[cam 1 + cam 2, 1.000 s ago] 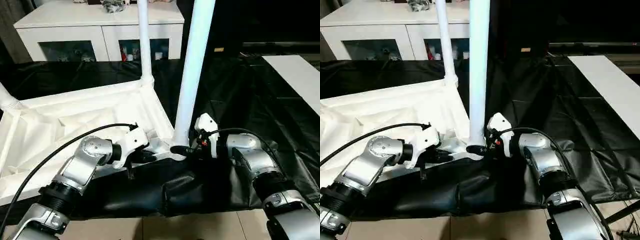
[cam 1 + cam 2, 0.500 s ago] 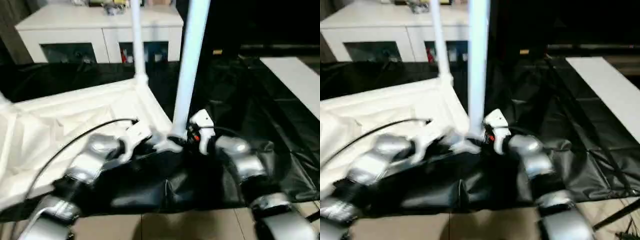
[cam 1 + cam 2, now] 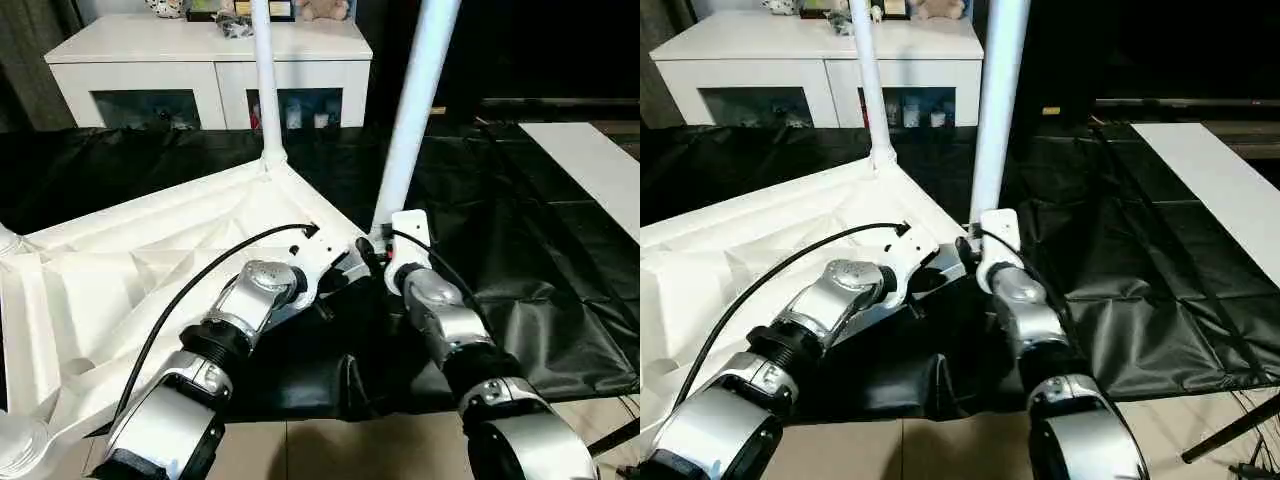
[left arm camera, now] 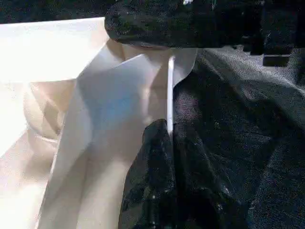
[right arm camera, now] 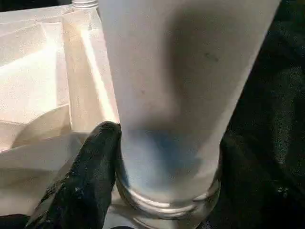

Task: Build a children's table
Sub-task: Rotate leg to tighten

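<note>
The children's table lies upside down on a black cloth, its white ribbed top (image 3: 120, 290) facing up. One white leg (image 3: 264, 80) stands in the far corner socket. A thicker leg (image 3: 415, 110) stands in the near corner socket (image 5: 167, 202). My right gripper (image 3: 374, 250) reaches around the base of this near leg, with one black finger (image 5: 90, 176) pressed against it. Beside that same corner, my left gripper (image 4: 170, 131) is shut, pinching the top's thin rim (image 4: 169, 90).
A white cabinet with glass doors (image 3: 210, 60) stands behind the cloth. A white flat panel (image 3: 590, 160) lies at the right. The black cloth (image 3: 530, 270) bunches up at the front, beside tiled floor (image 3: 330, 450). Another leg base (image 3: 8, 240) shows at the left edge.
The whole view has shifted and blurred in between, so the camera moved. Both grippers stay at the near corner. The arms now reach in more from the front than from the sides.
</note>
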